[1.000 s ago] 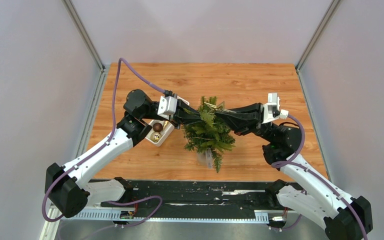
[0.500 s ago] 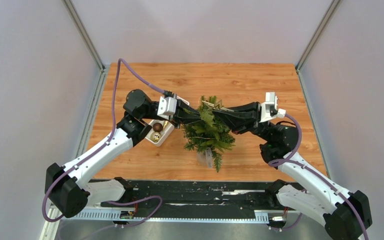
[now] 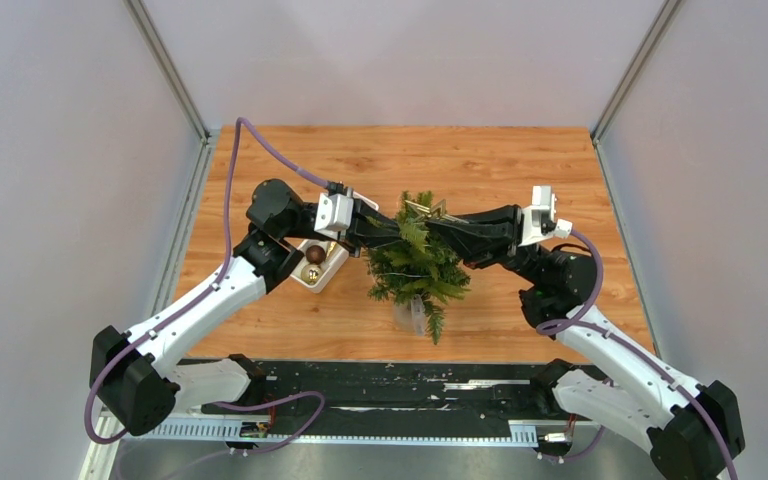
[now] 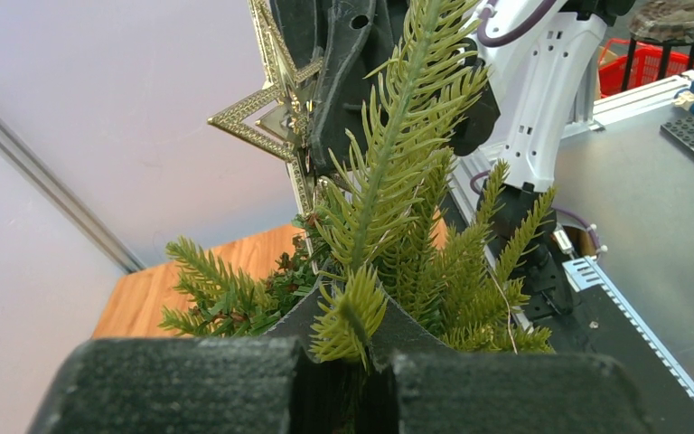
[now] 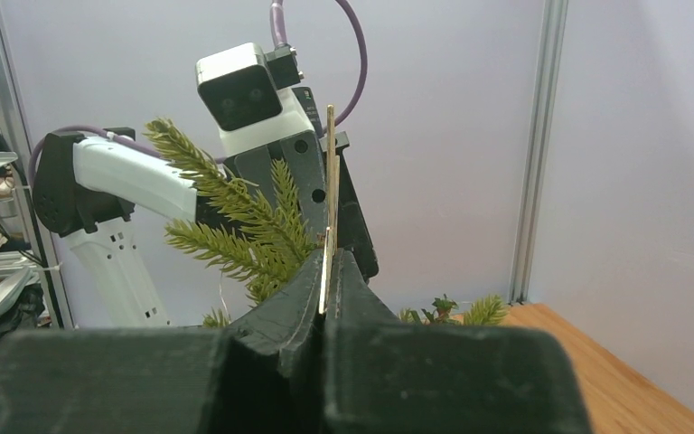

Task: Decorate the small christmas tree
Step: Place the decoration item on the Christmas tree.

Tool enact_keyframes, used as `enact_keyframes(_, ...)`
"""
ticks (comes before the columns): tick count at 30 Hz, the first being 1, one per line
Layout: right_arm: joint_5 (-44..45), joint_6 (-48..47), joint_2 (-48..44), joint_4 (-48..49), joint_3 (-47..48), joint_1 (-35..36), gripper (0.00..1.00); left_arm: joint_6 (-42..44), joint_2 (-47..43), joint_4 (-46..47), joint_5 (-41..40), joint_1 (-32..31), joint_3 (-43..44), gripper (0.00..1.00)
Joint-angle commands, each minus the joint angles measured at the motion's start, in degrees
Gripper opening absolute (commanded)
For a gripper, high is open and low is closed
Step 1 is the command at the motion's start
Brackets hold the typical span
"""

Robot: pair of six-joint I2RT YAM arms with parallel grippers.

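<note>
The small christmas tree [image 3: 415, 268] stands mid-table in its clear base [image 3: 410, 317]. My left gripper [image 3: 390, 233] reaches into its upper branches from the left. In the left wrist view this gripper [image 4: 361, 312] is shut on a light green branch tip [image 4: 351, 318]. From the right, my right gripper [image 3: 439, 225] holds a flat gold star [image 3: 423, 209] at the treetop. The right wrist view shows that gripper [image 5: 327, 271] shut on the star [image 5: 330, 194], seen edge-on, beside tree branches [image 5: 235, 244]. The star [image 4: 267, 117] also appears in the left wrist view.
A white tray [image 3: 332, 270] left of the tree holds a brown ball [image 3: 315, 254] and a gold ball [image 3: 311, 273]. Grey walls enclose the wooden table [image 3: 520, 160]. The left arm's wrist camera [image 5: 239, 86] sits close behind the star.
My right gripper has barely moved, shifting the star a touch left, then held still. The left arm has not moved.
</note>
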Motion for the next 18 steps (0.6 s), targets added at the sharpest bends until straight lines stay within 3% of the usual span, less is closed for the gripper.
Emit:
enact_keyframes(1, -5.0, -0.8, 2.9, -11.5, -1.2, 0.4, 0.00, 2.3, -1.7, 4.2, -1.8, 0.1, 0.4, 0.01)
enact_keyframes(6, -4.9, -1.6, 1.5, -13.9, -0.6, 0.5, 0.00, 3.9, -2.9, 2.2, -4.0, 0.1, 0.4, 0.34)
enact_keyframes(18, -6.8, -3.0, 1.1, -17.6, 2.1, 0.5, 0.00, 8.0, -5.4, -6.8, -5.8, 0.3, 3.1, 0.73)
